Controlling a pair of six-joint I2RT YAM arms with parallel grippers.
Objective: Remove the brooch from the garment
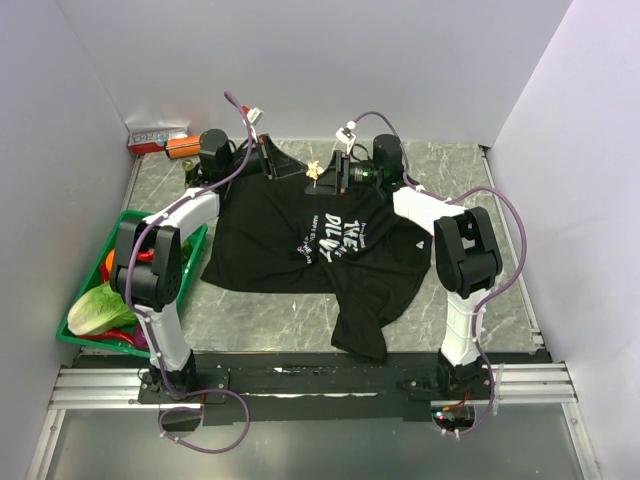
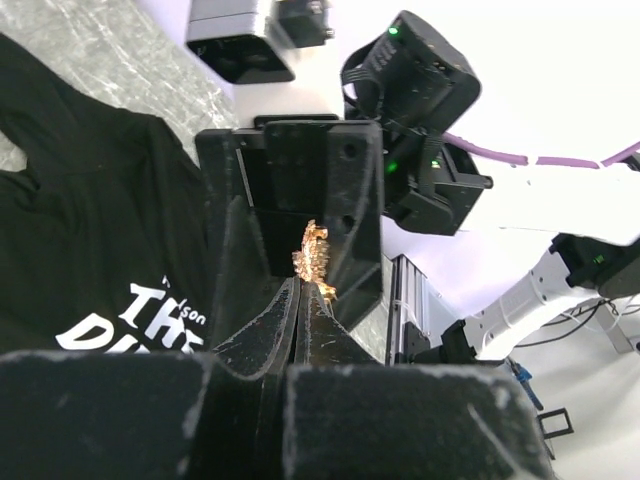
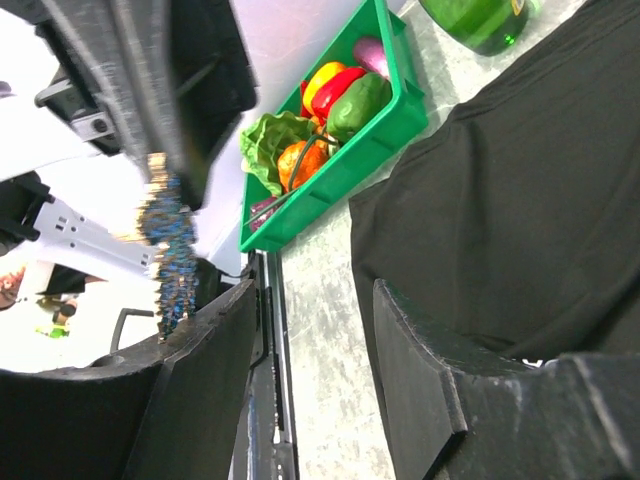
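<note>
As L fingers [image 2: 270, 320] pinch, brooch [image 2: 313, 262] clears garment [image 2: 90, 220]

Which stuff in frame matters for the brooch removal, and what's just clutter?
Job: black T-shirt, brooch, left end effector (shut on brooch), right end effector (open).
Clutter: green bin, lettuce, red pepper, green bottle.

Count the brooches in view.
1. The brooch is just beyond the shirt's far edge, pinched at the tips of the shut left gripper, facing the open right gripper. Others could be hidden under the shirt's folds.
</note>
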